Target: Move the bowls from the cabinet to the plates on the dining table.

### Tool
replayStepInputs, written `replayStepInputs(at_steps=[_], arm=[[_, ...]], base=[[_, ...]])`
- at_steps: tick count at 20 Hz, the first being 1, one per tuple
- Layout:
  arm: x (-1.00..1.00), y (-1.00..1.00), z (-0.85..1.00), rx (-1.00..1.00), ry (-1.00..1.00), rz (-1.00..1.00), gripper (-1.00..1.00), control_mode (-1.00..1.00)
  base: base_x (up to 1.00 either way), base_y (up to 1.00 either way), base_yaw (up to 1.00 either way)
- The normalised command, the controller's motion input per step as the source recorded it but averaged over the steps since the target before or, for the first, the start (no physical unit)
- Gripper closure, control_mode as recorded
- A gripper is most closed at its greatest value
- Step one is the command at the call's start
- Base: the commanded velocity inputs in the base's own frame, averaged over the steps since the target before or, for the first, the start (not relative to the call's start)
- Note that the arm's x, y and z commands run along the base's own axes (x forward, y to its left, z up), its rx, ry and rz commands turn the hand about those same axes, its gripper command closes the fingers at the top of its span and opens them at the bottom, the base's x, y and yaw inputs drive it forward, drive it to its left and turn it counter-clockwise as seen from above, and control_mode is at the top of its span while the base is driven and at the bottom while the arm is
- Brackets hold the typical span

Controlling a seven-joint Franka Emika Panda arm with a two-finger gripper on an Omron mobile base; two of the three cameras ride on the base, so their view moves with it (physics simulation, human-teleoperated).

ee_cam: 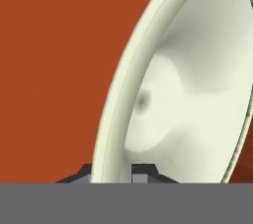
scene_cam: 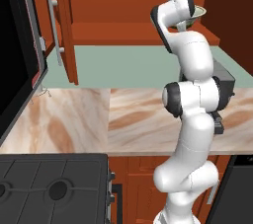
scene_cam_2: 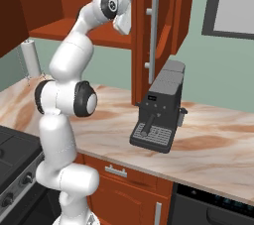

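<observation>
A cream bowl (ee_cam: 188, 94) with a green band (scene_cam: 199, 13) is inside the open red-brown cabinet (scene_cam: 113, 30), at the right end of its shelf. My gripper (ee_cam: 111, 173) reaches into the cabinet, and its two dark fingertips (ee_cam: 143, 170) are shut on the bowl's rim, one inside and one outside. In the right base view my hand (scene_cam_2: 123, 17) is up at the shelf, beside the open cabinet door (scene_cam_2: 144, 26). I cannot tell whether the bowl rests on the shelf or hangs just above it. The plates and the dining table are out of view.
Below the cabinet runs a marble-look counter (scene_cam: 138, 114) with a black coffee machine (scene_cam_2: 161, 110) to the right of my arm. A dark stove (scene_cam: 49, 183) lies at the lower left. The left cabinet door (scene_cam: 62, 20) stands open, and a paper towel holder (scene_cam_2: 31, 58) is against the wall.
</observation>
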Motion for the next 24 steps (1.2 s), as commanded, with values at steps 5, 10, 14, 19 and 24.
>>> replayStepInputs(at_steps=[5, 10, 14, 19, 24], arm=[[-0.56, 0.46, 0.0, -0.06, -0.08, 0.07, 1.0, -1.0], [-0.75, 0.52, 0.0, -0.08, -0.1, 0.08, 1.0, -1.0], [-0.78, 0.45, -0.2, -0.1, -0.11, 0.09, 1.0, -1.0], [-0.79, 0.27, -0.5, -0.07, -0.12, 0.09, 1.0, -1.0], [-0.93, 0.26, -0.39, 0.0, -0.13, 0.09, 1.0, -1.0]], base=[[0.0, 0.0, 0.0], [0.0, 0.0, 0.0], [0.0, 0.0, 0.0], [0.0, 0.0, 0.0], [0.0, 0.0, 0.0]])
